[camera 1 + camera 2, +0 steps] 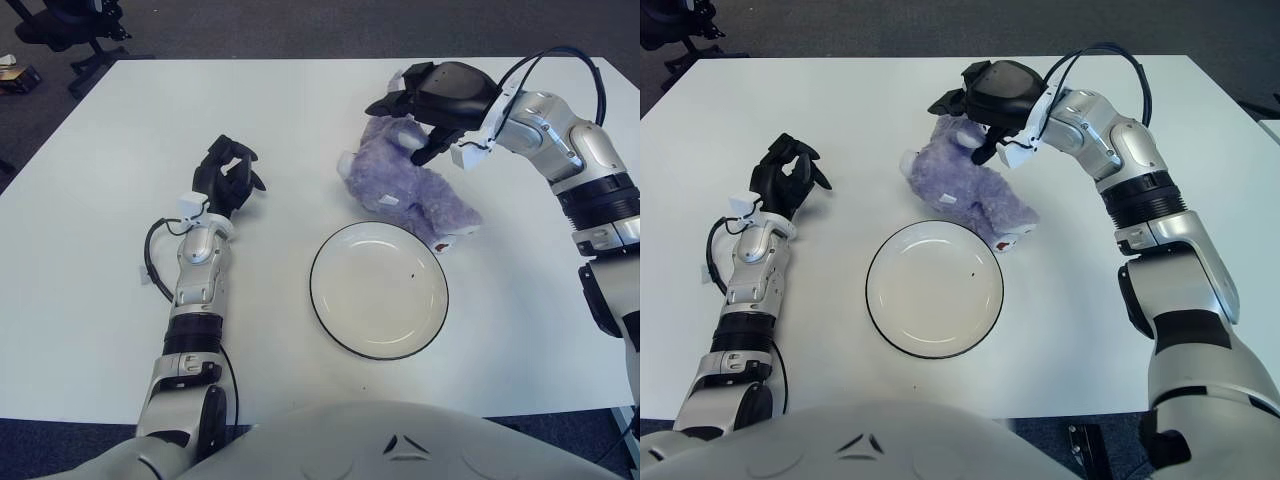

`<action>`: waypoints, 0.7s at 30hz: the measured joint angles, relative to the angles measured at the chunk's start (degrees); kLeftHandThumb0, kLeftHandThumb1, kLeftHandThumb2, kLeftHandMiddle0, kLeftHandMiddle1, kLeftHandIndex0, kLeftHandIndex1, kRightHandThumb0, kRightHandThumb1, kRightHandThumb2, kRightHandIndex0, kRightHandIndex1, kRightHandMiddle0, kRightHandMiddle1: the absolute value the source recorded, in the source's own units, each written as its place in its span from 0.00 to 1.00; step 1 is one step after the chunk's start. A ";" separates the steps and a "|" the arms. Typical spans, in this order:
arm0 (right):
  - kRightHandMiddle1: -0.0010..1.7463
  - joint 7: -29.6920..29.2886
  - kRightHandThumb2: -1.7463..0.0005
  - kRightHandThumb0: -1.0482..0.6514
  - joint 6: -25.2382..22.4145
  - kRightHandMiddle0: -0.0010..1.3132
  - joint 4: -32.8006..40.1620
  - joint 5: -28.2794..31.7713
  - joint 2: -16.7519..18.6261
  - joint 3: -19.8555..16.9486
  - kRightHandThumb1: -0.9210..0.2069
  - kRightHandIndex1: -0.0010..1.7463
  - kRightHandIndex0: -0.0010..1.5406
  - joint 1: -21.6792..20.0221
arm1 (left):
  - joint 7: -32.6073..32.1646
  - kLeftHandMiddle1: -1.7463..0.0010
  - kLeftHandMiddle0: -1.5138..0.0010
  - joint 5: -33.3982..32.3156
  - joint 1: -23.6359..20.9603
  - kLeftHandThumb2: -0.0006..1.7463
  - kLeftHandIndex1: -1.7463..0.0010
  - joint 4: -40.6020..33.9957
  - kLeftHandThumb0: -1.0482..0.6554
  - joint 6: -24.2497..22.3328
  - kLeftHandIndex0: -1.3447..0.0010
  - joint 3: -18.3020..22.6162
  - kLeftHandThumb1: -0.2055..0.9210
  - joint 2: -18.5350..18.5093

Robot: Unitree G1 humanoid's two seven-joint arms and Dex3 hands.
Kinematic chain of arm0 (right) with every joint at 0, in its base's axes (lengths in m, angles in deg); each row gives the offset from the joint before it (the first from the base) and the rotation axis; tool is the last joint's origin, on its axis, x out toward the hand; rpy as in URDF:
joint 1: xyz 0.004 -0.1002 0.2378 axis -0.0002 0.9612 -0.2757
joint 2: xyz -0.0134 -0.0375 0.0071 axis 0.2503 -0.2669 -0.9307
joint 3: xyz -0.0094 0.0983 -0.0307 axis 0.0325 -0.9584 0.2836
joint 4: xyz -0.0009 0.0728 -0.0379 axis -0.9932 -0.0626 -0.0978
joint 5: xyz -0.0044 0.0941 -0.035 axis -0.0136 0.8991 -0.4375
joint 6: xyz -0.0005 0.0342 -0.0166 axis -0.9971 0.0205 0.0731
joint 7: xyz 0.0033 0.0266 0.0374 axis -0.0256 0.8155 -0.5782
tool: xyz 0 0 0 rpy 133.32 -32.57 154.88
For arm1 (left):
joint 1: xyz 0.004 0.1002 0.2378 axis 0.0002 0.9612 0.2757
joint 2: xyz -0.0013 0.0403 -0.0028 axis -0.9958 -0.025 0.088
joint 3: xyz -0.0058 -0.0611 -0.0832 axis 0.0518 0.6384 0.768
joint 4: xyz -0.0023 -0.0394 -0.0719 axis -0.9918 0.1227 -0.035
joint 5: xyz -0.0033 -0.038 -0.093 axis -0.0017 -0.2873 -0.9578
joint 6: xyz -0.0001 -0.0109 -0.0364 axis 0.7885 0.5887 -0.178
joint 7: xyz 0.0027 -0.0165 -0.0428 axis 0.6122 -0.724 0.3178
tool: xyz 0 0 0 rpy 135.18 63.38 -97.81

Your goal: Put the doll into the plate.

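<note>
doll: your purple plush doll (pixel 412 183) lies on its side on the table (pixel 90 260), just behind and right of the plate (pixel 379 290). Its lower end sits right at the plate's far right rim, can't tell if it actually touches.

right hand: your right hand (pixel 432 98) is over the doll's top end, the far end from you. The dark fingers (pixel 393 103) spread across the head, with one finger curling down on the right side of it. Looks like they're around the head, but you can't tell from either view if they've really clamped on it or are just touching the fur.

left hand: your left hand (pixel 228 175) shows well left of the doll, fingers curled in, holding nothing.

plate: white with a thin dark rim and a tiny dark speck inside, sitting near your edge of the table, nothing in it.

writing: no readable brand or text anywhere. There's a small white and red bit (pixel 445 240) at the doll's lower end, too small to read.
</note>
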 measured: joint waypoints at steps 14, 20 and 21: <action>0.00 0.36 1.00 0.52 1.27 0.29 -3.55 -0.35 0.04 1.86 0.04 0.00 0.19 -1.40 | -0.55 0.00 0.42 0.32 0.14 0.25 0.00 -0.36 0.46 0.02 0.59 -0.16 1.00 0.08; 0.00 0.74 1.00 0.47 1.30 0.28 -4.65 -1.20 0.04 3.19 0.04 0.00 0.19 -2.12 | -0.69 0.00 0.42 0.32 0.23 0.25 0.00 -0.51 0.46 0.00 0.60 -0.30 1.00 0.08; 0.00 0.73 1.00 0.46 1.29 0.28 -4.91 -1.64 0.05 3.58 0.04 0.00 0.19 -2.32 | -0.69 0.00 0.42 0.32 0.26 0.25 0.00 -0.57 0.46 0.00 0.60 -0.35 1.00 0.09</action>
